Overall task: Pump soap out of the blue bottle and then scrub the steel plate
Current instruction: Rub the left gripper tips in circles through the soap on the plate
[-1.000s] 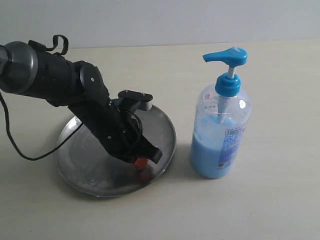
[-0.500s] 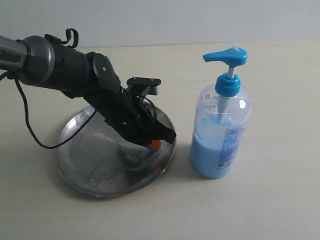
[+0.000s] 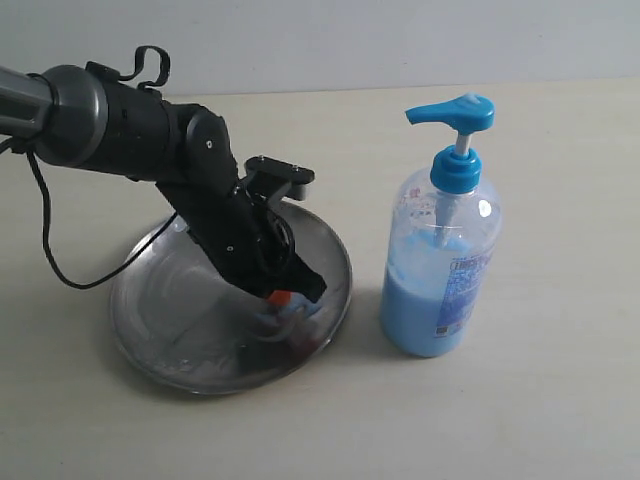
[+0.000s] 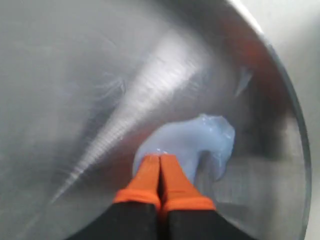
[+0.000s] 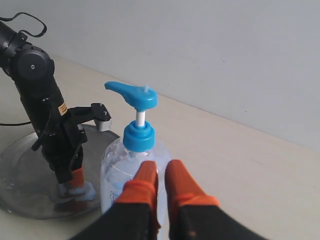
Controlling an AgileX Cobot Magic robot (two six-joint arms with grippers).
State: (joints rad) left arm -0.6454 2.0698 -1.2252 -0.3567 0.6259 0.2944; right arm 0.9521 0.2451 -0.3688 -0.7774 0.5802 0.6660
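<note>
The steel plate (image 3: 160, 300) lies on the table at the left. My left gripper (image 3: 281, 298) is shut, its orange tips pressed down on the plate's right side in a pale blob of soap (image 3: 295, 316). In the left wrist view the shut left gripper (image 4: 160, 159) sits at the edge of the soap (image 4: 200, 137) smeared on the plate (image 4: 75, 75). The blue bottle (image 3: 440, 270) stands upright to the right of the plate, pump head (image 3: 452, 113) up. My right gripper (image 5: 161, 169) hovers apart from the bottle (image 5: 116, 167), shut with only a slit and nothing held.
A black cable (image 3: 50, 250) loops from the left arm over the table beside the plate. Bare beige tabletop (image 3: 520, 420) stretches in front of and to the right of the bottle. A pale wall (image 3: 330, 40) runs along the back.
The left gripper has swept back and forth across the plate's right side, dragging the soap with it. Bottle and right gripper have stayed put.
</note>
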